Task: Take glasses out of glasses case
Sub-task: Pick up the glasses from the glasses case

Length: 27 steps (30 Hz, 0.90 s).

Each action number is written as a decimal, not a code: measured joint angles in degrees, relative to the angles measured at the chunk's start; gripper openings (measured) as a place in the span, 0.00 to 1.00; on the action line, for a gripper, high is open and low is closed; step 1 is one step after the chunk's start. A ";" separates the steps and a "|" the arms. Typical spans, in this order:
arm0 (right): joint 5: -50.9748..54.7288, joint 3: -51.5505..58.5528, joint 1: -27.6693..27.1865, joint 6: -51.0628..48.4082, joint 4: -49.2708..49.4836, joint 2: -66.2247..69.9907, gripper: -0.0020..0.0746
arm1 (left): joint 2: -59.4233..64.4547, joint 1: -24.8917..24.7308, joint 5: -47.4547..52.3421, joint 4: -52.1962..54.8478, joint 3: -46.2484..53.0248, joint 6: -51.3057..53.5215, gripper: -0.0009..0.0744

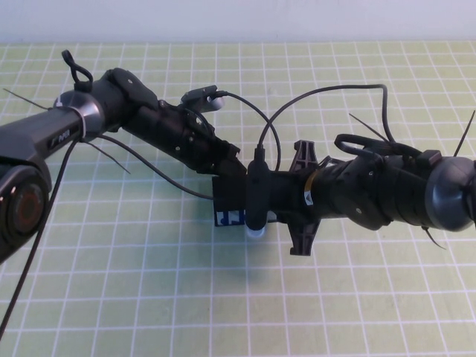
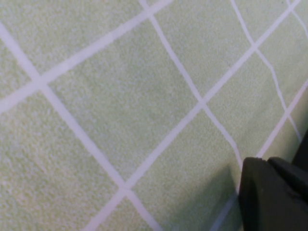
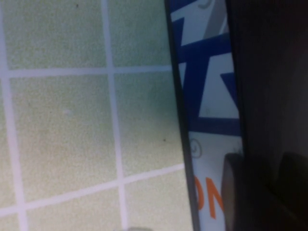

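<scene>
The glasses case (image 1: 229, 216) sits at the middle of the table, mostly covered by both arms. Only its black corner and its white front strip with blue print show. In the right wrist view the strip (image 3: 207, 101) shows blue and orange print, with dark case surface beside it. The glasses are hidden. My left gripper (image 1: 227, 165) reaches in from the upper left and ends at the case's far side; in its own view it (image 2: 272, 197) is a dark shape over the mat. My right gripper (image 1: 279, 201) reaches in from the right and lies over the case, close against the strip (image 3: 248, 192).
A green mat with a white grid (image 1: 149, 297) covers the table. Black cables (image 1: 327, 93) (image 1: 149, 167) loop above the right arm and trail off the left arm. A pale wall (image 1: 238, 18) runs along the back.
</scene>
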 joint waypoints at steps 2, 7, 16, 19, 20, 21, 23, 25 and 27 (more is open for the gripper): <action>-0.24 0.00 0.00 0.00 -0.23 0.14 0.18 | 0.00 0.10 0.00 0.04 -0.09 0.00 0.01; -0.70 0.00 0.00 -0.37 -0.68 0.29 0.11 | 0.00 0.10 -0.22 0.28 -0.22 0.00 0.01; -0.37 -0.18 0.00 -0.60 -0.47 -1.38 0.05 | 0.00 0.10 -0.30 0.59 -0.45 0.00 0.01; -0.49 -0.47 0.00 -0.60 0.07 -2.40 0.04 | -0.52 0.35 0.31 1.10 -0.53 0.00 0.01; -0.75 -0.52 0.00 -0.60 0.28 -2.51 0.03 | -0.80 0.45 0.81 1.24 -0.68 0.00 0.01; -0.86 -0.52 0.00 -0.43 0.41 -2.61 0.03 | -1.54 0.73 1.39 1.51 -0.99 0.00 0.01; -1.00 -0.61 0.00 0.25 0.63 -2.61 0.03 | -3.35 1.33 1.88 1.92 -1.49 0.00 0.01; -1.15 -0.61 0.00 0.57 0.76 -2.61 0.03 | -6.36 2.61 2.13 2.27 -1.86 0.00 0.01; -1.19 -0.61 0.00 0.81 0.94 -2.61 0.03 | -9.91 3.95 3.13 2.53 -1.97 0.64 0.01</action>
